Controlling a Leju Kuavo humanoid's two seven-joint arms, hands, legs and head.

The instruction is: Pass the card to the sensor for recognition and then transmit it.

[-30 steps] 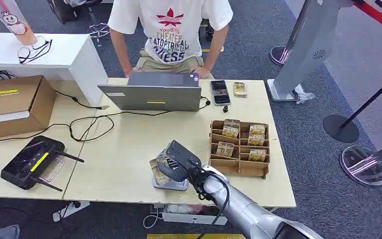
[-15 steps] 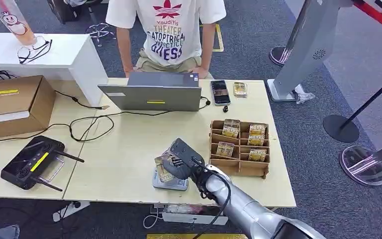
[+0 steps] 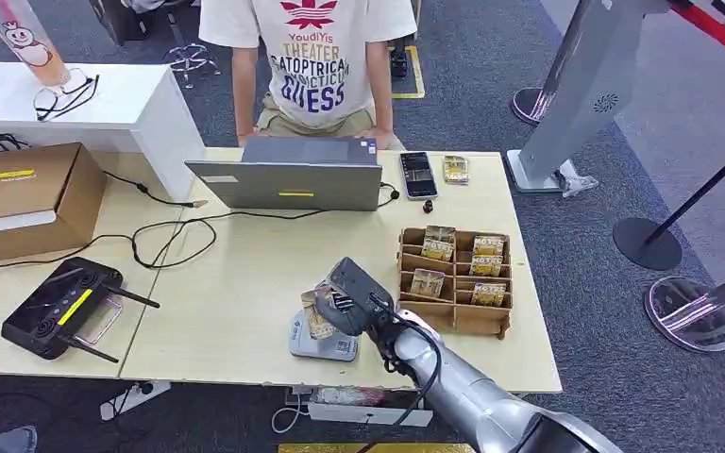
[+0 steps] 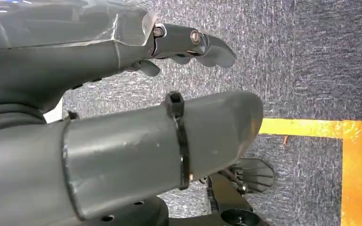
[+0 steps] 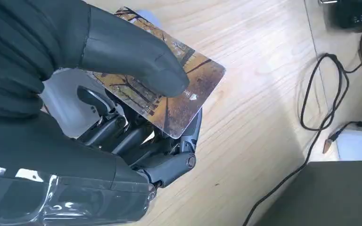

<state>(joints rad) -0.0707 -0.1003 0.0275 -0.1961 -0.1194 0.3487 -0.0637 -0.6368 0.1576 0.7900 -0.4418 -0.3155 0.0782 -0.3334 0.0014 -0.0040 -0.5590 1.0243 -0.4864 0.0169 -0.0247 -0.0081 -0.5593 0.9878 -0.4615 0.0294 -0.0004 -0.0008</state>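
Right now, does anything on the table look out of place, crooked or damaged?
Nothing looks damaged or spilled. The right hand holds the card tilted above the grey sensor, which lies flat near the table's front edge. The cards in the wooden rack stand in their compartments. One loose card lies beside the phone.

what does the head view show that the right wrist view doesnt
Head view alone: the person, phone and wooden card rack. Right wrist view alone: the thumb pressing the card's autumn-tree face against the fingers beneath. Both: the right robot hand holding the card over the grey sensor, the table, cable and laptop.
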